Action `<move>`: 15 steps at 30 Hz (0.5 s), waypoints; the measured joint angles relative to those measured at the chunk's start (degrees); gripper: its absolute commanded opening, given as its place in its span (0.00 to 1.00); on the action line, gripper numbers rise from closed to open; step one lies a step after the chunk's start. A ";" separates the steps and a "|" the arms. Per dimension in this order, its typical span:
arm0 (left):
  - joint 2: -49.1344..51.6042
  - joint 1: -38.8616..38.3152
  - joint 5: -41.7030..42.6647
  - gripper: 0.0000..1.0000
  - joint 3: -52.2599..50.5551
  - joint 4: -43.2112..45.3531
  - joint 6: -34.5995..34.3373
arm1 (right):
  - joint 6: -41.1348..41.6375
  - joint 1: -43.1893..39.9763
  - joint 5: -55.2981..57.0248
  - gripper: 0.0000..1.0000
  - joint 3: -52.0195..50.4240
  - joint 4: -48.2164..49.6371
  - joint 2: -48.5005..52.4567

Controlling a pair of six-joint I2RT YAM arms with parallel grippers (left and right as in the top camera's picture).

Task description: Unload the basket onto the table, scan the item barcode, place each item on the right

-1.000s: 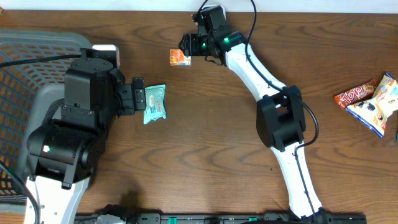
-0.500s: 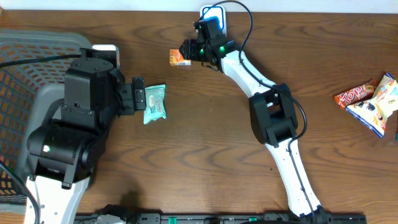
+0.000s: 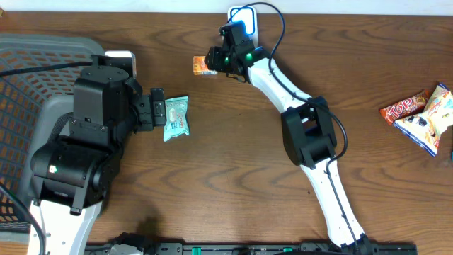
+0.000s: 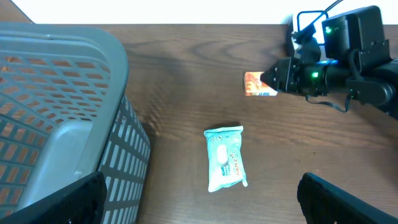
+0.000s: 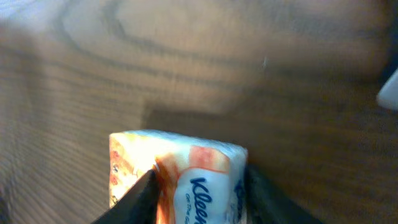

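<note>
The right gripper (image 3: pixel 214 59) reaches to the far side of the wooden table (image 3: pixel 233 163) and sets its two fingers against opposite sides of a small orange Kleenex tissue pack (image 3: pixel 203 66), judged to be the item up for scanning. The pack lies flat on the wood near the table's far edge. The blurred right wrist view shows the jaws pinching its two sides, though how firmly is hard to say. Holding it by the sides leaves the printed faces uncovered, which likely suits turning a barcode toward a reader once the pack is lifted. The left gripper (image 3: pixel 158 108) hovers empty with its jaws spread wide, just beside a teal wet-wipes pack (image 3: pixel 175 117). It sits well apart from the Kleenex tissue pack, a position that seems meant to keep it out of the right arm's way. A grey plastic basket (image 3: pixel 28 64) fills the left end of the table beside the left arm. A white device (image 3: pixel 244 15) sits at the far edge just behind the right wrist, so there is little room to move farther out. The open room is the broad bare wood at the middle of the table, between the two arms. Two snack packets (image 3: pixel 417 113) lie at the right edge, well clear of the work.
</note>
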 measured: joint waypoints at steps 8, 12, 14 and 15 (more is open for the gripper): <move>0.00 0.00 -0.02 0.98 0.00 0.00 0.00 | -2.69 -0.55 -2.32 0.01 0.92 -3.93 0.02; 0.00 0.00 0.00 0.98 0.00 0.00 0.00 | -2.73 -2.36 -8.09 0.01 1.36 -9.79 -0.44; 0.00 0.00 -0.02 0.98 0.00 0.00 0.00 | -2.69 -4.35 -12.22 0.01 1.29 -16.09 -1.44; 0.00 0.00 -0.02 0.98 0.00 0.00 0.00 | -2.71 -5.66 -14.10 0.01 1.11 -19.52 -2.03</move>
